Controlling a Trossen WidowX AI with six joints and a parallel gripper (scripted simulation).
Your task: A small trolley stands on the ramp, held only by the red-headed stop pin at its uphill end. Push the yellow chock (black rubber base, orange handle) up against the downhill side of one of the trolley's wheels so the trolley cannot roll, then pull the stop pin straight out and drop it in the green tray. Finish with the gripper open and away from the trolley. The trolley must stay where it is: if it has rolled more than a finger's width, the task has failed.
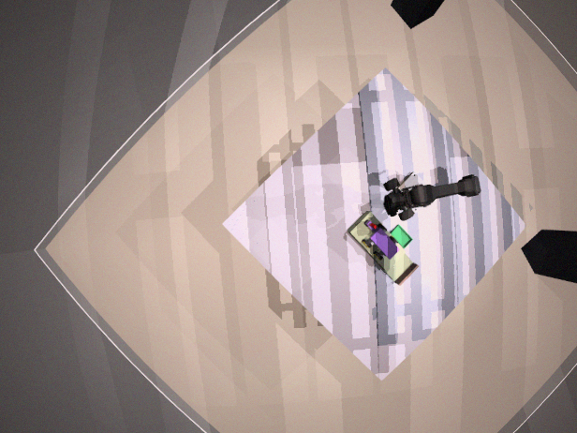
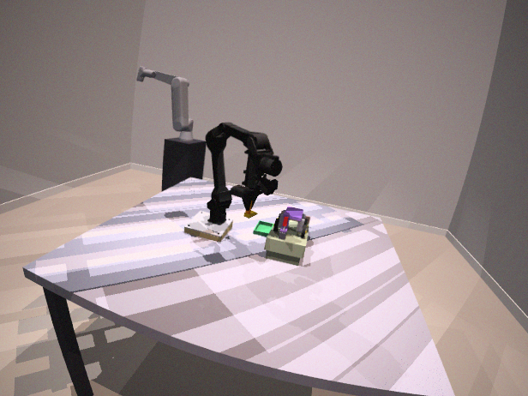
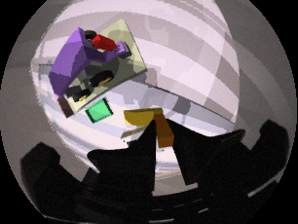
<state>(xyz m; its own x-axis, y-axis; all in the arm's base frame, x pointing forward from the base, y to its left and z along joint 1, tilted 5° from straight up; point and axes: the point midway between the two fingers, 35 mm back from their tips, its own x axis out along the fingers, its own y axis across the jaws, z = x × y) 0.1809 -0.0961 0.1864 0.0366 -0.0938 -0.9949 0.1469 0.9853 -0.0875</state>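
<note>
Chock (image 2: 249,213) (image 3: 139,117) in claw (image 2: 250,207) (image 3: 160,121), trolley (image 1: 385,243) (image 2: 295,213) (image 3: 73,60) unchk'd

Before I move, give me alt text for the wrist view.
The gripper is shut on the orange handle of the yellow chock, off the ramp. Up and to the left, the purple trolley stands on the ramp, the red-headed stop pin at one end; the green tray lies beside the ramp.
</note>
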